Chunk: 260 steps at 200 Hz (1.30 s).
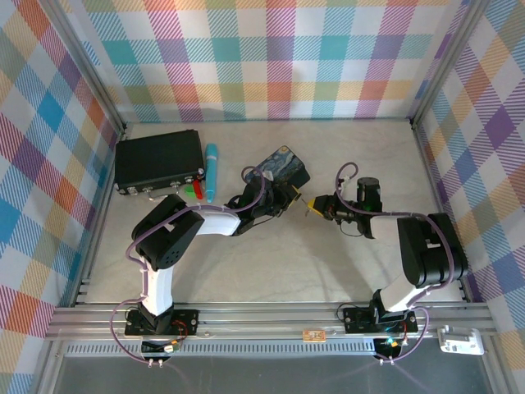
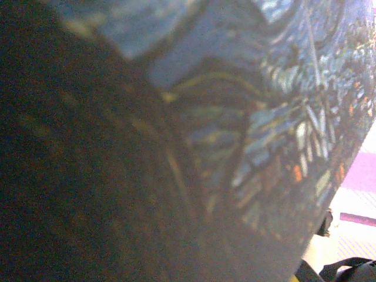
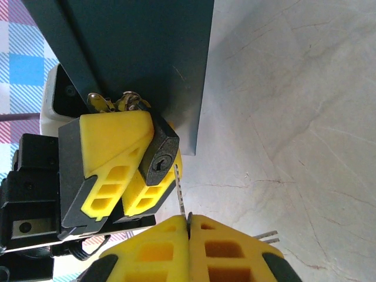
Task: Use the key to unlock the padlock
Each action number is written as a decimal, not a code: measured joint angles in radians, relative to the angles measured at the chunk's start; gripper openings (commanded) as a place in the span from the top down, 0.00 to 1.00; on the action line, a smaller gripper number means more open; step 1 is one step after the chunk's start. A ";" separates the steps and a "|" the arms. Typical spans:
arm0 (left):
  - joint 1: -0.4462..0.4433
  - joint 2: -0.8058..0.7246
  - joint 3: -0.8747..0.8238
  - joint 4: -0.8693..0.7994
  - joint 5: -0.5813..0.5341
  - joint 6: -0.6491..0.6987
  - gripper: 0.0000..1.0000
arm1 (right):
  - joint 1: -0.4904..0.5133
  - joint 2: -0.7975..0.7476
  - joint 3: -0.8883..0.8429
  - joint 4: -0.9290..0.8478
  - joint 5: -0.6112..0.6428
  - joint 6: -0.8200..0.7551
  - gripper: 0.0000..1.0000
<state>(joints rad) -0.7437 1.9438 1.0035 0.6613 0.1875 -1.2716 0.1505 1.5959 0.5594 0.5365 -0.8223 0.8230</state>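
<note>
At the far left of the table (image 1: 271, 263) we see a black case (image 1: 158, 160), with a light-blue cylinder (image 1: 211, 171) just beside it. Further right, the left gripper (image 1: 289, 195) sits against the painted box (image 1: 283, 167). Its yellow fingers (image 3: 111, 150) are clamped on the padlock (image 3: 157, 155), which hangs at the box's edge with its keyhole facing the right wrist camera. Right again, the right gripper (image 3: 189, 220) has its fingers pressed together, pinching the key (image 3: 180, 191). The key's thin blade points toward the padlock, its tip just beside the body and outside the keyhole. From the left wrist, the box's painted surface is close and blurred.
</note>
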 measured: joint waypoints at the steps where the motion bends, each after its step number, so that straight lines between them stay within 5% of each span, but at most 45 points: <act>1: 0.000 0.000 0.000 0.000 0.000 0.000 1.00 | 0.000 0.001 0.000 0.001 0.000 0.000 1.00; 152: 0.008 0.000 -0.001 0.014 0.002 0.000 1.00 | 0.014 0.048 0.042 0.045 -0.037 0.030 1.00; 260: 0.022 0.000 -0.004 0.034 0.019 0.013 1.00 | -0.007 0.118 0.159 -0.095 -0.140 0.026 1.00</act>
<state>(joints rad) -0.7219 1.9438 0.9997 0.6952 0.2062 -1.2587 0.1436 1.7138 0.7185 0.4419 -0.9627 0.8494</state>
